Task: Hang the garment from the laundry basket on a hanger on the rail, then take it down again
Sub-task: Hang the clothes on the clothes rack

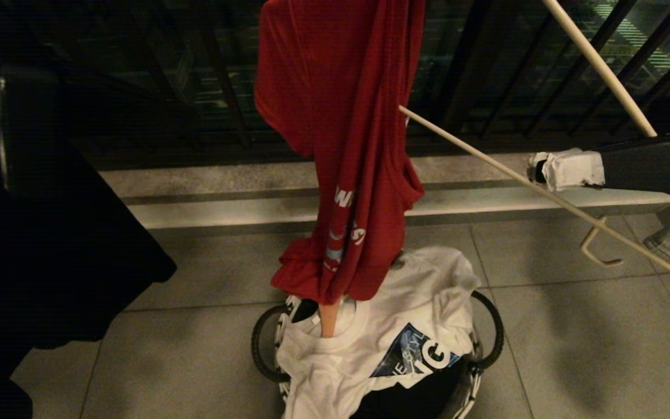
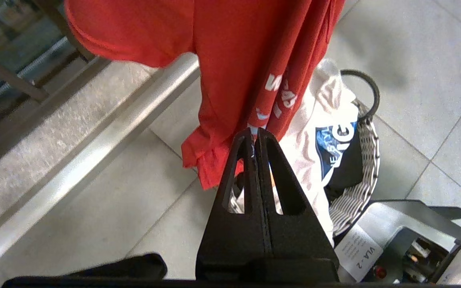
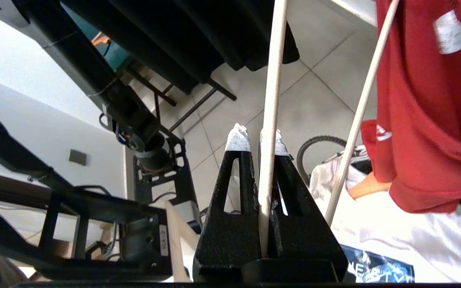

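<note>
- one laundry basket [image 1: 489,326] stands on the tiled floor [image 1: 573,349] nearest the camera, two black loop handles showing, one on each side.
- one white t-shirt [image 1: 422,314] with a dark blue graphic is draped over the basket's rim; the tip of one tan wooden hanger [image 1: 329,319] pokes up through its collar.
- one garment [image 1: 341,145], red with white lettering partly hidden in folds, hangs bunched above the basket, its lower hem reaching down to the white t-shirt.
- left gripper [image 2: 254,134]: fingers pressed together with nothing seen between them, tips just before the red garment's lower folds in the left wrist view.
- right gripper [image 1: 565,169]: taped fingers pinching one thin cream-white hanger [image 1: 544,192]; in the head view it sits at the right, level with the curb.
- the hanger's rods run from the gripper into the red garment; one small upturned hook shows near its lower end.
- one dark garment [image 1: 50,262] fills the left edge.
- a black railing [image 1: 486,75] stands beyond the curb.
</note>
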Controlling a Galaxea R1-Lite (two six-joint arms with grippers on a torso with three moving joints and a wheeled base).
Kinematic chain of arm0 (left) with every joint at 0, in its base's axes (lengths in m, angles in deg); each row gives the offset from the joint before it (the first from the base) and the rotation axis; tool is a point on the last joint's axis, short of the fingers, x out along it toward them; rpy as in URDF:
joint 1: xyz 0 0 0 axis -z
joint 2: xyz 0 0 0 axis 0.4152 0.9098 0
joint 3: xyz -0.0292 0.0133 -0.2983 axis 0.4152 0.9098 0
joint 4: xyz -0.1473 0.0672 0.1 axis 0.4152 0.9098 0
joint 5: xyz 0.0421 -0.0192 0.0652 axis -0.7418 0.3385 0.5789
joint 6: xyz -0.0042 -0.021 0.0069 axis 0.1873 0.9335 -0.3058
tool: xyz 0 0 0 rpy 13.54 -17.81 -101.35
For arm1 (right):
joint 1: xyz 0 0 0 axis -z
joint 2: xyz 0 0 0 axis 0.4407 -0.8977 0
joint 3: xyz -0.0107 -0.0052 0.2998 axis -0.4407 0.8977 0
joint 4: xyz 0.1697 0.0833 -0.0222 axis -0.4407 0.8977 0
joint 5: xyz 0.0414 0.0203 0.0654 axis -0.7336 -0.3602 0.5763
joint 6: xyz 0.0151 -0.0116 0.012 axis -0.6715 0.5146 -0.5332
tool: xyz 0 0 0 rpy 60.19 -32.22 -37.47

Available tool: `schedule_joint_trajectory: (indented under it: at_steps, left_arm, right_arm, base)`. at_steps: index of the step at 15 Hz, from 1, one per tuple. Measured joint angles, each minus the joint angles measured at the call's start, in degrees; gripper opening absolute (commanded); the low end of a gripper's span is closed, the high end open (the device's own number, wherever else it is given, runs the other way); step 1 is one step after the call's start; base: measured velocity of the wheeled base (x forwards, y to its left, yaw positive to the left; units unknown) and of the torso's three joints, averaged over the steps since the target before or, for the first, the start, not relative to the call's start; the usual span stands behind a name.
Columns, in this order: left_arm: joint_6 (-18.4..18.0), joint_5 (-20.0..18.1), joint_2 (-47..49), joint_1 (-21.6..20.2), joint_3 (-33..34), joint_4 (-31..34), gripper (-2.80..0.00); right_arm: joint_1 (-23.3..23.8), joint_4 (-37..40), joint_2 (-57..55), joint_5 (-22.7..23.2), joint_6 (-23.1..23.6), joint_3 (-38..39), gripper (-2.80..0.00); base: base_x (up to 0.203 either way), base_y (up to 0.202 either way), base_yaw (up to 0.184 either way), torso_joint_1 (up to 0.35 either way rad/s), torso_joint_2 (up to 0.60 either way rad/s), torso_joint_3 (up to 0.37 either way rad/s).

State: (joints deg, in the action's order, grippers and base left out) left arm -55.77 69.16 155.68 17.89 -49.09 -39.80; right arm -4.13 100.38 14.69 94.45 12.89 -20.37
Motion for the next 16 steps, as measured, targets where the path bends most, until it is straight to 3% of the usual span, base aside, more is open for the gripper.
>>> schedule_joint_trajectory:
  at_steps: [3, 9, 16]
  left_arm:
    - [0.4, 0.8, 0.1, -0.6, 1.3, 0.0, -2.80]
    - [0.7, 1.0, 0.0, -5.7, 2.7, -0.1, -2.80]
    - [0.6, 1.0, -1.5, -6.9, 3.8, -0.1, -2.80]
  right_arm:
    - [0.1, 0.1, -0.3, 0.0, -0.1, -0.8, -2.80]
    - [0.2, 0.0, -0.2, -0.3, -0.4, -3.4, -2.80]
    - [0.2, 0.0, 0.0, -0.4, -1.4, -5.9, -2.80]
  base:
    - [0.000, 0.000, 0.000, 0.000, 0.00, 0.000]
    - [0.000, 0.000, 0.000, 0.000, 0.00, 0.000]
    - [0.000, 0.000, 0.000, 0.000, 0.00, 0.000]
